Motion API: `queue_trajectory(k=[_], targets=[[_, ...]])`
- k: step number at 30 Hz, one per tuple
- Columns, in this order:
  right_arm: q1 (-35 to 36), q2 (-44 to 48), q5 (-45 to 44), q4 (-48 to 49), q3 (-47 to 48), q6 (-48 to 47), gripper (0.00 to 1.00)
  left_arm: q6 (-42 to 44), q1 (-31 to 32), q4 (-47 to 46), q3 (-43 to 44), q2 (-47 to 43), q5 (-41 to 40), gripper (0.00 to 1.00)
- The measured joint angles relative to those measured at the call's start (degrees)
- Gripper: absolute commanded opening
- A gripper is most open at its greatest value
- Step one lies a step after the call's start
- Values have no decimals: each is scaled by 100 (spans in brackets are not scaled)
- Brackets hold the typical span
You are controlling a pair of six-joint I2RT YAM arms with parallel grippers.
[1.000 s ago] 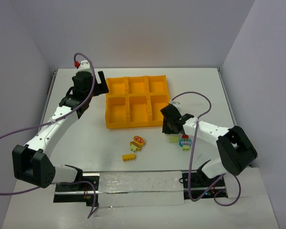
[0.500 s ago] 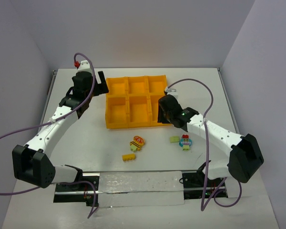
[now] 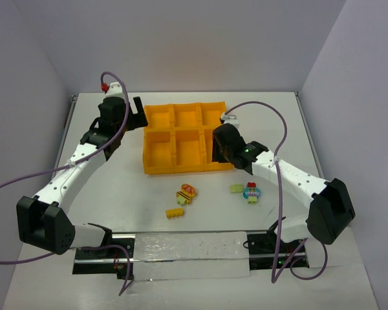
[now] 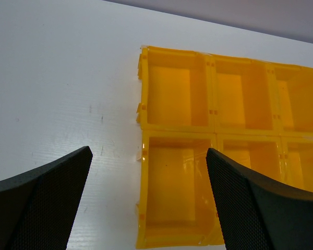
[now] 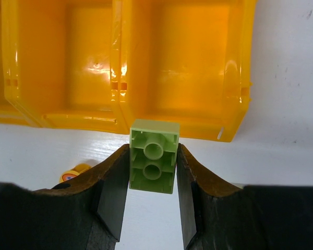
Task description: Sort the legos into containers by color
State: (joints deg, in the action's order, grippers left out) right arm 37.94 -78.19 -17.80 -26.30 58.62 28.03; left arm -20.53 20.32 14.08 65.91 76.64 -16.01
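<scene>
My right claw (image 5: 153, 165), clamped on a lime green brick (image 5: 154, 151), has swung up off the counter (image 5: 284, 156) to the orange tray (image 5: 241, 67), its corner well (image 5: 193, 57) just ahead, so a drop looks next; my left claw (image 4: 148, 172) gapes idle.
</scene>
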Motion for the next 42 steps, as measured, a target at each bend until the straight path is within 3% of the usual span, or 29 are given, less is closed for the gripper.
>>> queue_trajectory(k=[17, 27, 42], targets=[[-353, -255, 380, 157, 538, -114, 42, -12, 0, 82, 2, 0, 33, 99], [-1078, -1544, 769, 592, 1809, -141, 43, -49, 0, 162, 44, 0, 108, 99], [-1570, -3722, 593, 305, 3927, -226, 45, -136, 22, 208, 52, 0, 173, 99]])
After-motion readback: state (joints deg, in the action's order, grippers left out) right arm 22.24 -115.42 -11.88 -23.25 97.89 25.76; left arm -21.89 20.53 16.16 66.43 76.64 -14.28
